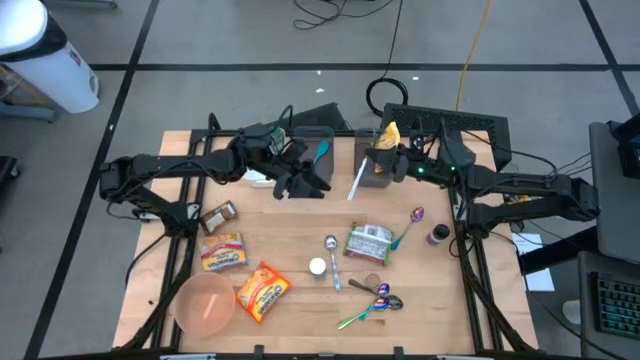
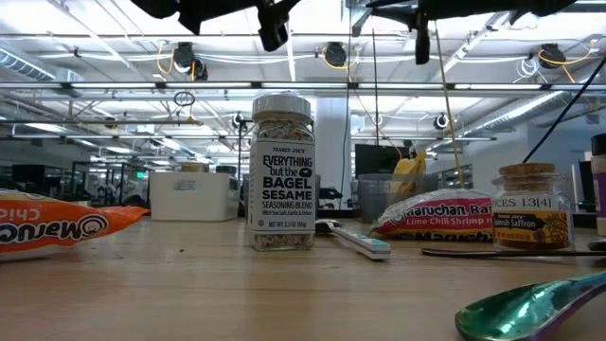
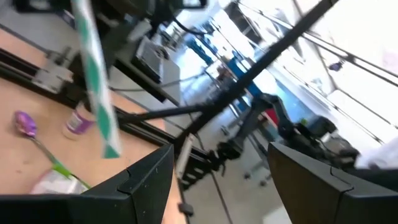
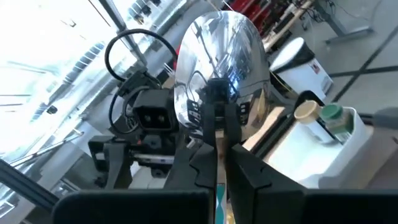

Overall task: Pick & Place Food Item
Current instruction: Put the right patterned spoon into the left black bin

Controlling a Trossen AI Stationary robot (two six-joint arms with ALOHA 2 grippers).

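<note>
My right gripper [image 4: 216, 149] is up over the table's far middle [image 1: 374, 166], shut on a spoon with a shiny silver bowl [image 4: 221, 59] and a white-and-green handle [image 1: 355, 182]. My left gripper [image 3: 217, 180] hovers open just left of that handle [image 1: 305, 183] with nothing between its fingers; the striped handle [image 3: 94, 81] hangs in front of it. Food packets lie flat on the table: an orange noodle packet [image 1: 262, 290], a yellow one [image 1: 222, 252] and a green one [image 1: 368, 243]. A seasoning jar [image 2: 281, 170] stands upright. My right gripper pinches the spoon's neck [image 4: 216, 121], just below the bowl, between its two fingers. The fingers come about level from the table's right and lie across the spoon. The bowl stands up past the fingertips, the handle slants down toward the near edge, and the spoon is clear of the table.
Two containers stand at the far edge: a dark one [image 1: 313, 140] and a clear one holding a yellow item [image 1: 388, 133]. A pink bowl [image 1: 205, 303], several spoons [image 1: 380, 300], a purple spoon [image 1: 410, 225] and a small spice jar [image 1: 438, 235] lie nearer.
</note>
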